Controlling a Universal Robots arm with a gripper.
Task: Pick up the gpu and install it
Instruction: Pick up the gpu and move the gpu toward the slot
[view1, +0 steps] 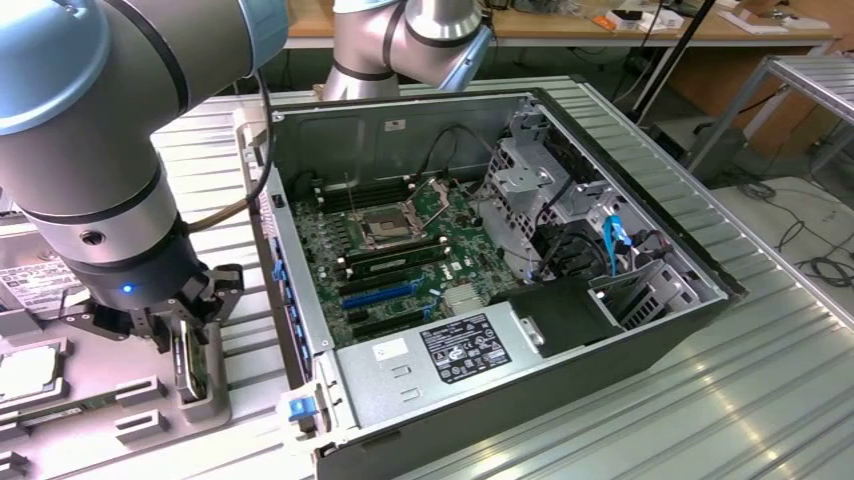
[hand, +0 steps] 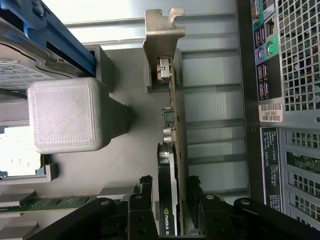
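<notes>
The gpu (hand: 176, 125) stands on edge in a grey holder (view1: 200, 405), its silver bracket (hand: 162, 35) at the end away from me and its black fan shroud between my fingers. My gripper (hand: 170, 192) straddles the card from above, with the dark fingers (hand: 145, 190) open on either side of it. In the exterior view the gripper (view1: 180, 335) is low over the gpu (view1: 195, 368), at that view's left of the open computer case (view1: 627, 210).
The case lies open with its motherboard (view1: 387, 250), blue slots (view1: 380, 295) and power supply (view1: 454, 345) showing. Its rear panel (hand: 295, 75) is close beside the holder. A grey printed block (hand: 62, 115), a memory stick (hand: 45, 204) and a labelled drive (hand: 20, 75) flank the card.
</notes>
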